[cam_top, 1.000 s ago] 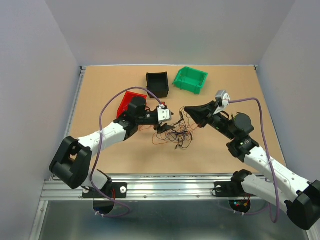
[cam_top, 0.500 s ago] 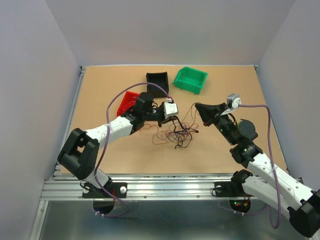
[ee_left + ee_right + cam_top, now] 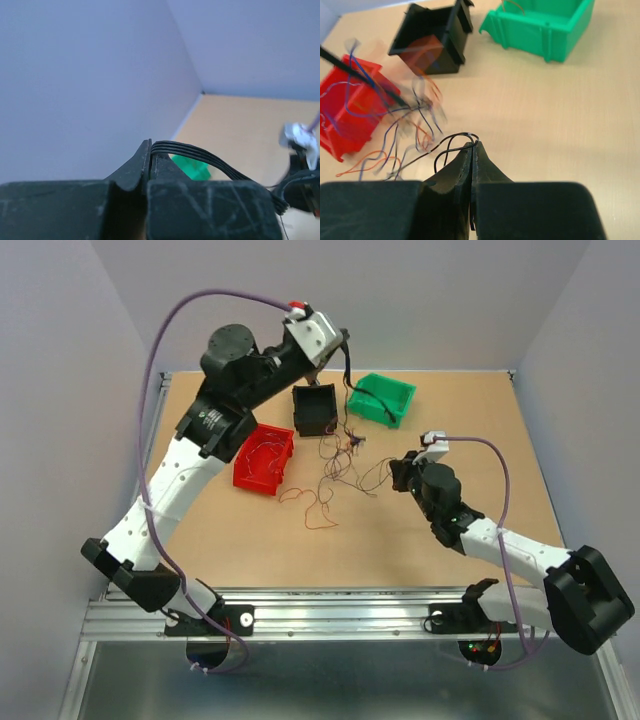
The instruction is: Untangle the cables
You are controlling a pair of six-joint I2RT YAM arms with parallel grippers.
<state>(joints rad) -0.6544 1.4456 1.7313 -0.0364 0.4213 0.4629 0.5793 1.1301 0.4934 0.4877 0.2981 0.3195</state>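
My left gripper (image 3: 345, 338), upper centre, clamps a black ribbon cable (image 3: 200, 159); right gripper (image 3: 472, 147) pinches a thin black wire (image 3: 451, 139). Red bin (image 3: 262, 458), black bin (image 3: 314, 408) and green bin (image 3: 381, 400) crowd the cables (image 3: 335, 455).

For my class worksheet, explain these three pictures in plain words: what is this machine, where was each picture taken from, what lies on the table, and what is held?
Two robot arms are bolted at the near edge of a table. The wide picture looks down from above; the other two come from cameras on each wrist. On it lie a red bin, a black bin, a green bin and a tangle of thin wires. The left gripper, raised high, is shut on a flat black cable; the right gripper, low, pinches a thin black wire.
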